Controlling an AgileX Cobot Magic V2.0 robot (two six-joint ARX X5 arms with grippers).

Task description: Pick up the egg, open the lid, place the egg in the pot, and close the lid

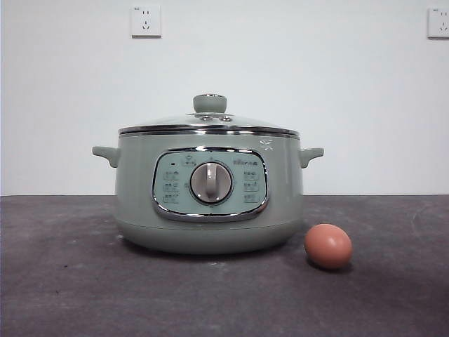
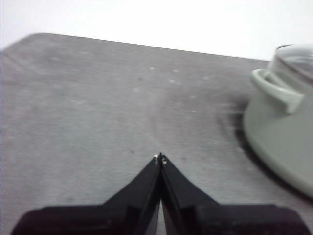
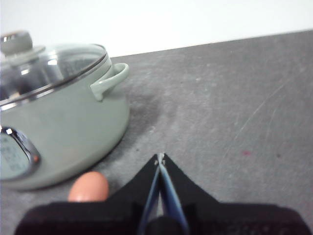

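Egg (image 3: 88, 187) beside right pincer (image 3: 160, 156)

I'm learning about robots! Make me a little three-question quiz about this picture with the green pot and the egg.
1. True or false: the lid is on the pot.
2. In the front view, where is the egg? A) inside the pot. B) on the table beside the pot's base. C) held in a pincer.
3. Fill in: both the left pincer and the right pincer have their jaws ____.

Key
1. True: the glass lid sits on the pot's rim.
2. B: the egg lies on the dark table, apart from the pot.
3. Shut: each pincer's tips meet, with nothing between them.
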